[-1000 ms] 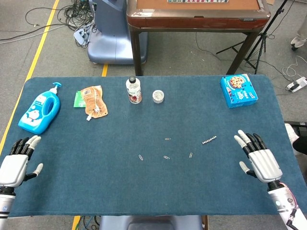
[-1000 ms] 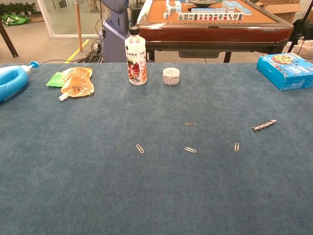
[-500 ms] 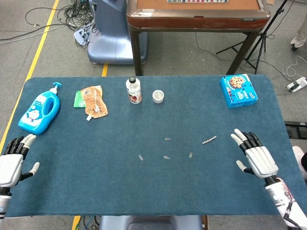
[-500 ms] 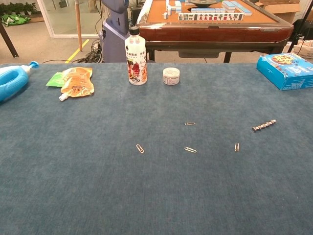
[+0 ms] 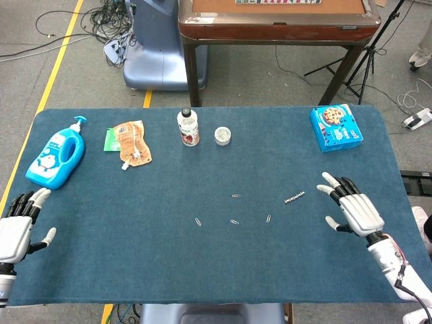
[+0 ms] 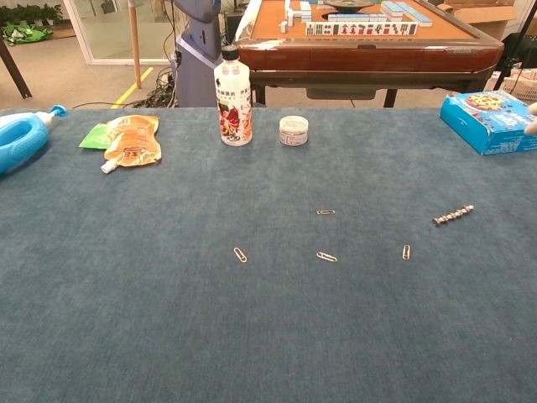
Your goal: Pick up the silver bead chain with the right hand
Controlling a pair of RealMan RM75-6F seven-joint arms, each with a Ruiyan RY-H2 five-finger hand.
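The silver bead chain lies as a short straight strand on the blue table cloth, right of centre; the chest view shows the bead chain lying flat at the right. My right hand hovers open, fingers spread, a short way to the right of the chain and apart from it. Only a fingertip of it shows at the right edge of the chest view. My left hand is open at the table's left front corner, holding nothing.
Several paper clips lie scattered left of the chain. At the back stand a small bottle, a round tin, an orange pouch and a blue soap bottle. A blue cookie box sits back right.
My right hand has moved forward and left, toward the bead chain. My left hand has drifted slightly back toward the left edge. The chain has not moved.
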